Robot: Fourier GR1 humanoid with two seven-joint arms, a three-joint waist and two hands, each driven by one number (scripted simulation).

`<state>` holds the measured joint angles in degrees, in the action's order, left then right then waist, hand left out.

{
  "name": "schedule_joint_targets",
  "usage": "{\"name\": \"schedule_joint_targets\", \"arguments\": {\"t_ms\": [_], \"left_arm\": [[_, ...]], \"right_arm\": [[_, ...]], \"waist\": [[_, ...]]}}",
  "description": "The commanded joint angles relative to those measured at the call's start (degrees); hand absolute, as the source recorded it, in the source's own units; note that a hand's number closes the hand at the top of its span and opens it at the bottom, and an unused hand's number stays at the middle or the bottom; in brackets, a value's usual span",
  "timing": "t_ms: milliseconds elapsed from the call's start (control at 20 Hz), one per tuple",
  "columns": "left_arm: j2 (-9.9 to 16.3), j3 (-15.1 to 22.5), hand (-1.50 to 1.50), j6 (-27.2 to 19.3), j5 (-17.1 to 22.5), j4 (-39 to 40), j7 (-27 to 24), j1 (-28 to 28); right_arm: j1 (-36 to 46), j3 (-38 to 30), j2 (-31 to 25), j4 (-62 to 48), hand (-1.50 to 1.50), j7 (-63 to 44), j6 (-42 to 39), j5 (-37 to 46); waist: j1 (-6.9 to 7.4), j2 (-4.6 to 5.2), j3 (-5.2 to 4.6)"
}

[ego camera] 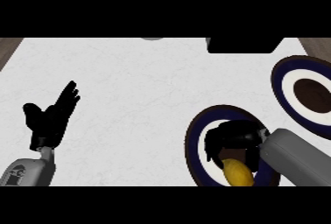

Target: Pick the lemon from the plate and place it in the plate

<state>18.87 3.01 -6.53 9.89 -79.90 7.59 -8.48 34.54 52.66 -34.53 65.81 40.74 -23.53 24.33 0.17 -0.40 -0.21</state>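
Note:
A yellow lemon [237, 172] lies on the near plate [194, 144], a round plate with dark blue and white rings and a brown centre. My right hand [229, 139] hangs over this plate with its fingers curled down just beyond the lemon, partly hiding the plate's middle; whether the fingers touch the lemon I cannot tell. A second plate [304, 94] of the same pattern sits at the far right, partly cut by the view's edge. My left hand [51, 116] rests open at the left, fingers up.
The white marbled counter [142, 87] fills the view. A black object [244, 44] stands at the back edge, right of centre. A small grey thing [153, 38] shows at the top edge. Wood strips [8, 48] flank the counter's far corners.

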Motion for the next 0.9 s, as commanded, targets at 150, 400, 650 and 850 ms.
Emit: {"name": "schedule_joint_targets", "arguments": {"t_ms": [150, 400, 650, 850], "left_arm": [[0.1, -1.2, 0.0, -1.6, -0.3, 0.2, 0.2, 1.1], [1.2, -2.3, 0.0, -1.4, 0.1, 0.7, 0.6, 0.6], [1.7, -2.1, 0.0, 0.4, 0.9, 0.1, 1.0, 1.3], [1.5, -1.2, 0.0, 0.7, 0.2, -0.7, 0.8, 1.4]], "right_arm": [[1.7, -23.2, -0.3, -12.3, 1.5, -23.1, 11.5, -11.0], [8.2, -35.8, 0.0, -15.3, 1.5, -39.8, 29.2, -12.7], [13.5, -40.3, -2.2, -15.0, 1.5, -55.5, 48.3, -5.5], [14.6, -40.7, -2.1, -15.4, 1.5, -69.4, 58.1, 0.9]], "waist": [[-4.62, -0.76, 0.09], [-4.33, -1.28, -0.08], [-2.81, -1.29, -0.2], [-2.0, -0.73, -0.06]]}}
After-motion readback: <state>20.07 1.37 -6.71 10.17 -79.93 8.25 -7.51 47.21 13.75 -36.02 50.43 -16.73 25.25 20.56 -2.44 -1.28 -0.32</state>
